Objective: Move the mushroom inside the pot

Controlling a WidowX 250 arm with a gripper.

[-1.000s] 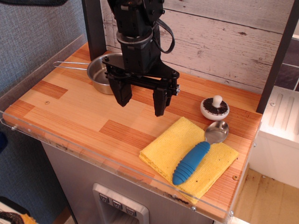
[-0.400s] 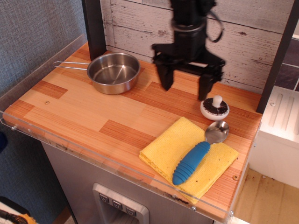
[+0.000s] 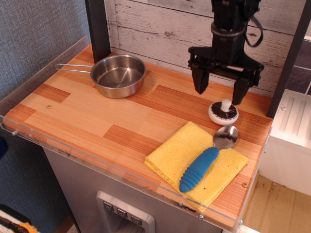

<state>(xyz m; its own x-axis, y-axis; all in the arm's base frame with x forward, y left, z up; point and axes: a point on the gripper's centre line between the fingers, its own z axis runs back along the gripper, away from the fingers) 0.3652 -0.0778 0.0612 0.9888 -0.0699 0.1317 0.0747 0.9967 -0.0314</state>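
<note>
the black jaws (image 3: 219,92) hang spread wide, both dark fingers pointing down and gripping nothing, with open air between them. just below and a little to the right of that gap sits the small white toy mushroom (image 3: 223,112) — cap down, its dark brown gilled underside facing up and the short white knob stem standing upright. the right finger's tip (image 3: 239,97) appears to end close above the mushroom's far edge, though from this angle it is hard to say whether it clears it or touches; the left finger (image 3: 199,85) stands well off to the mushroom's left. in front of the mushroom lies a metal spoon with a blue ribbed handle (image 3: 199,169), its shiny bowl just beside the mushroom and its handle running down across a folded yellow cloth (image 3: 170,155). far to the left, well apart from all this, rests the small shallow shiny stainless-steel pot (image 3: 118,75) with its long thin wire handle pointing left — nothing lies in it. all of it stands on a striped wooden surface (image 3: 92,116) edged with clear plastic, backed by a whitewashed plank wall (image 3: 160,24).
</note>
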